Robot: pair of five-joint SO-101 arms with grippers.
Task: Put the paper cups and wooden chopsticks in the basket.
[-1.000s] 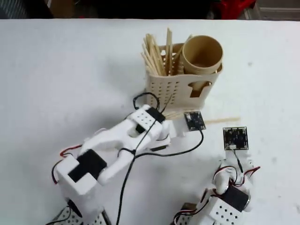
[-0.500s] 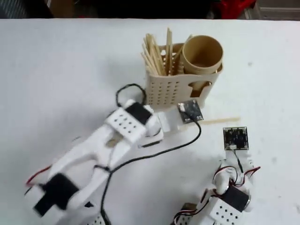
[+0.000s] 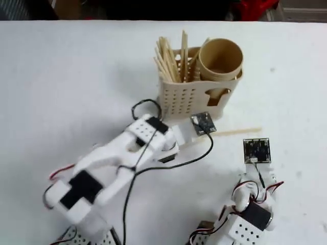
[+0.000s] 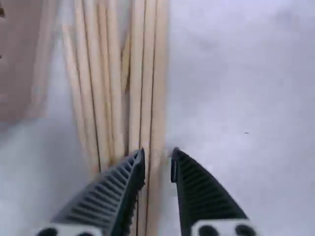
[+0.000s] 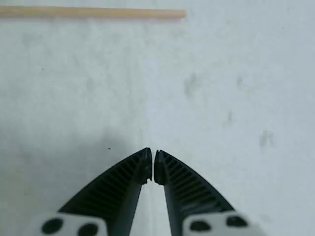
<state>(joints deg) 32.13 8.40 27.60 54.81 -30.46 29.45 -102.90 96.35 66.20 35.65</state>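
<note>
The cream perforated basket holds a paper cup and a sheaf of upright wooden chopsticks. On the table at its foot lie several loose chopsticks, and one of them reaches out to the right. My left gripper is down on this bundle, its fingers slightly open around one chopstick, right beside the basket wall. Nearer the table's front edge, my right gripper is shut on nothing above bare table, with the loose chopstick lying across ahead of it.
The left arm stretches diagonally from the front left to the basket, its black cable looping over the table. The right arm stays folded at the front right. White table surface spreads to the left and behind.
The left arm swung out and back within the last second, and its wrist now sits slightly closer to the basket's front. The right arm has not moved.
</note>
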